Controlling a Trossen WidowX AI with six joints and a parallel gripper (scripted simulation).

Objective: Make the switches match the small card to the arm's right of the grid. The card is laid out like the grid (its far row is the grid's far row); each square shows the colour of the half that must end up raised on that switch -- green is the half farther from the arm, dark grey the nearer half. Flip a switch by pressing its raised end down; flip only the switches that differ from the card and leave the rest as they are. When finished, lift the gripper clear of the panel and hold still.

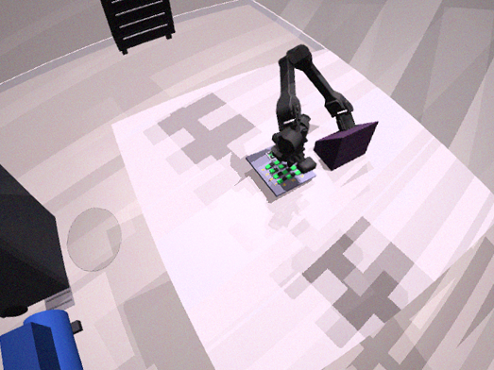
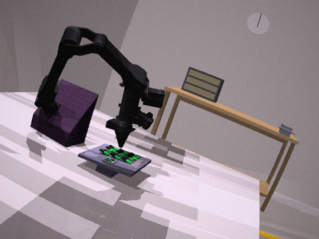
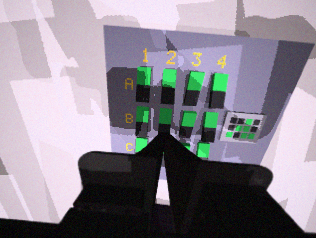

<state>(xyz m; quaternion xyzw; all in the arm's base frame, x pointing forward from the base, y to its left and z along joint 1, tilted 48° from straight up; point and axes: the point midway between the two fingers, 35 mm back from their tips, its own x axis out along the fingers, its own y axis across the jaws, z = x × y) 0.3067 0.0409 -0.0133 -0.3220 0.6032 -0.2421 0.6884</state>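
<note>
Item: switch panel [image 3: 270, 75], slate blue, raised on a small foot on the pale counter [image 2: 203, 202]; columns marked 1 to 4, rows A, B and C, each switch half green, half dark grey.

Item: reference card [image 3: 243, 127], on the panel just right of row B, a small grid of green and dark squares, too small for us to read square by square.

Item: gripper [image 3: 163, 134], fingers pressed together into one point, holding nothing. We place the tip over column 2, at the near end of switch B2 [image 3: 165, 115]; from the exterior view it hangs just above the switches, contact uncertain.

Step in hand: we judge it a pressing pass, mid-grid. Next move calls for a straight descent onto the raised half only, keeping off neighbours B1 and C2.
</note>
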